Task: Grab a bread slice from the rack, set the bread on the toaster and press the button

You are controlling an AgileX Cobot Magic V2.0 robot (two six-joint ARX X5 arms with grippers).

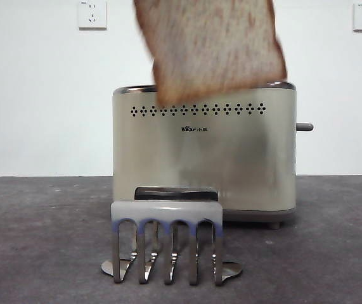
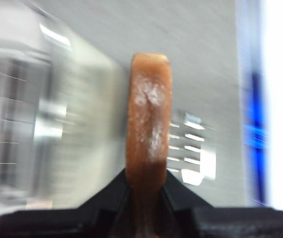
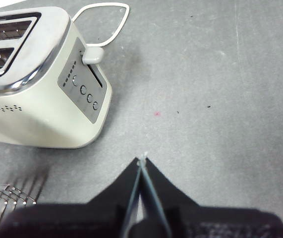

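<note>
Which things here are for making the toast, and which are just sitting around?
For the job:
slice of bread, held by the left gripper
toaster
button
rack

Just there:
wall sockets
white cord
right gripper, waiting

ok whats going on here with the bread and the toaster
The left gripper holds the slice of bread in the air, its jaws shut on it, in front of the toaster and not yet in a slot. The rack in front is empty. The right gripper waits beside the toaster with its jaws shut, near the button.

Tan, brown-speckled slice of bread (image 1: 215,47); cream toaster (image 1: 204,155); shiny metal rack (image 1: 168,244).
</note>
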